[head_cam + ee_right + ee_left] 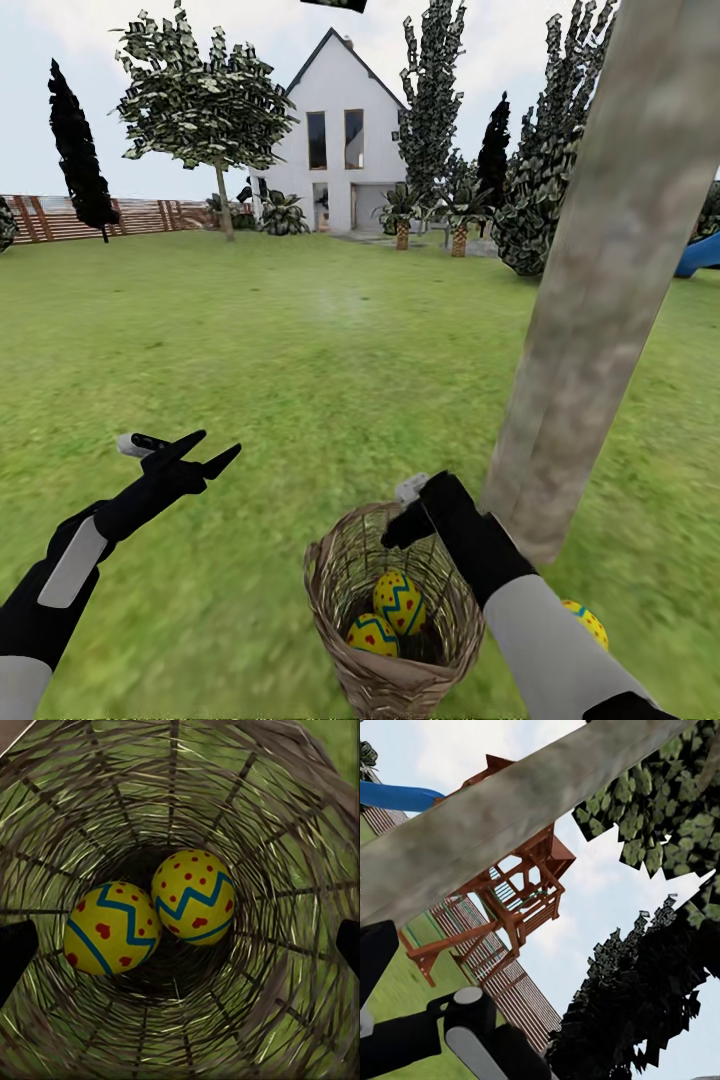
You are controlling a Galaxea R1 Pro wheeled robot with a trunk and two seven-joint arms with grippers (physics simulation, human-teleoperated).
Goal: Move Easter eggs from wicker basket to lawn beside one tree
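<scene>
The wicker basket [340, 600] stands on the lawn [300, 330] at the foot of the tree [600, 280]. Two yellow Easter eggs with blue zigzags and red marks lie in its bottom, one [193, 896] touching the other [109, 928]. A third Easter egg [590, 620] lies on the grass beside the trunk, partly behind my right forearm. My right gripper [408, 525] hangs open over the basket's rim, pointing down into it, its fingertips [15, 960] wide apart above the eggs. My left gripper [212, 452] is open and empty over the grass to the left.
The thick trunk [495, 817] leans close past my right arm. Across the garden stand a white gabled house [340, 130], a wooden fence [60, 215], dark columnar trees and bushes. A red-brown wooden playset [521, 896] with a blue slide [397, 795] stands behind the trunk.
</scene>
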